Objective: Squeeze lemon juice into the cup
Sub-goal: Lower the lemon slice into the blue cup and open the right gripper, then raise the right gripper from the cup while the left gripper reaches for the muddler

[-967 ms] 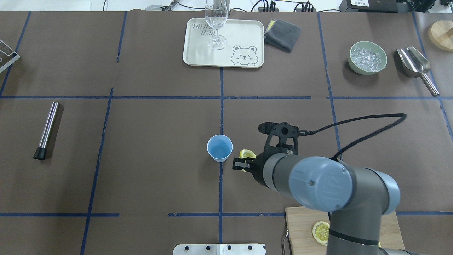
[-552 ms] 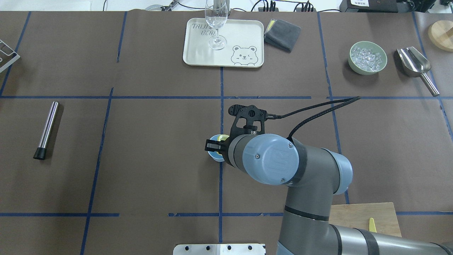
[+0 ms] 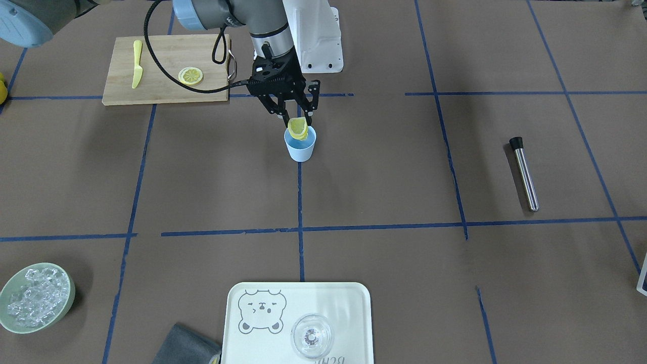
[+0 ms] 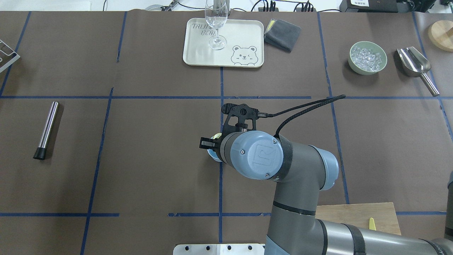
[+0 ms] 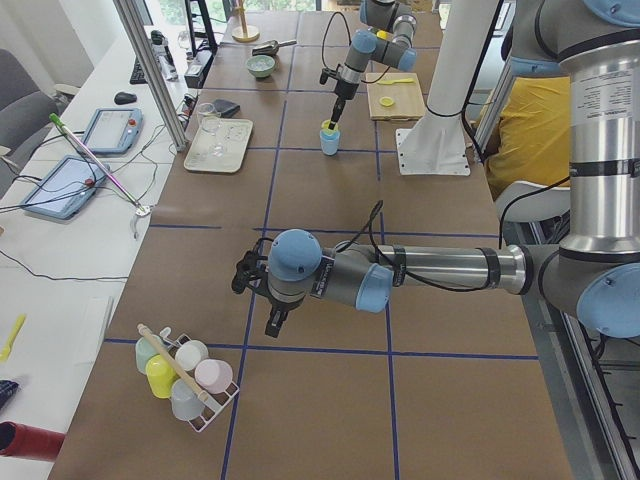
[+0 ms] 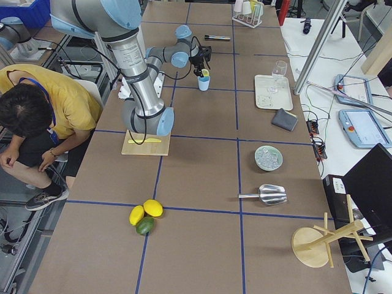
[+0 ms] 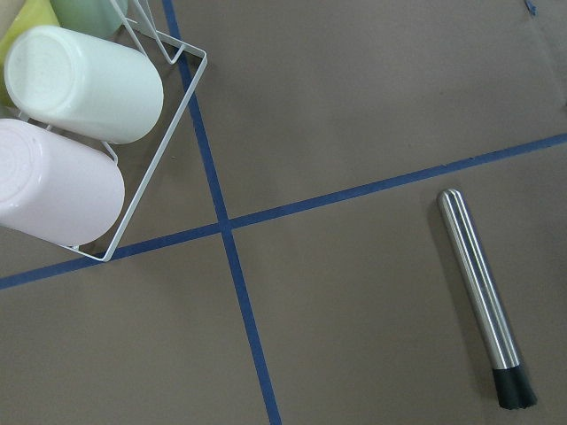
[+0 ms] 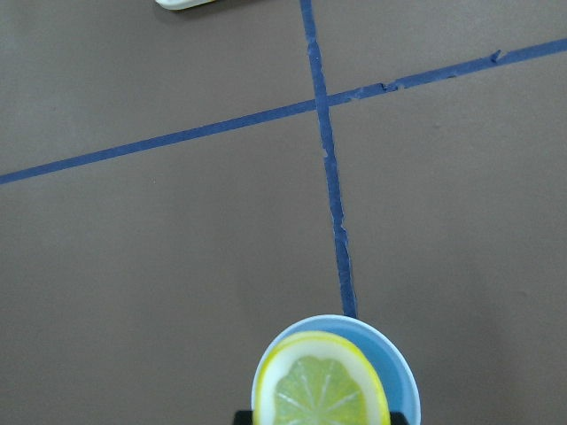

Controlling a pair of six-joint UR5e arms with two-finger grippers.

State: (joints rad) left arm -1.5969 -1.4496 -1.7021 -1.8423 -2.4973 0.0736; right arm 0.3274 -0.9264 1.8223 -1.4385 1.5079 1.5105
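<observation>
The lemon is a thin yellow slice held on edge in my right gripper, which is shut on it. It hangs right over the mouth of the small light-blue cup, its lower edge about level with the rim. The right wrist view looks down on the lemon, which covers much of the cup. From overhead my right arm hides nearly all of the cup. My left gripper hovers over the table's left end; it is open.
A second lemon slice and a yellow knife lie on the wooden board. A steel muddler lies to the left. A tray with a glass, a cloth, an ice bowl and a scoop line the far edge.
My right arm has swung left, carrying the lemon slice from just right of the cup to over its mouth. In the last half second it shifted only slightly further left.
</observation>
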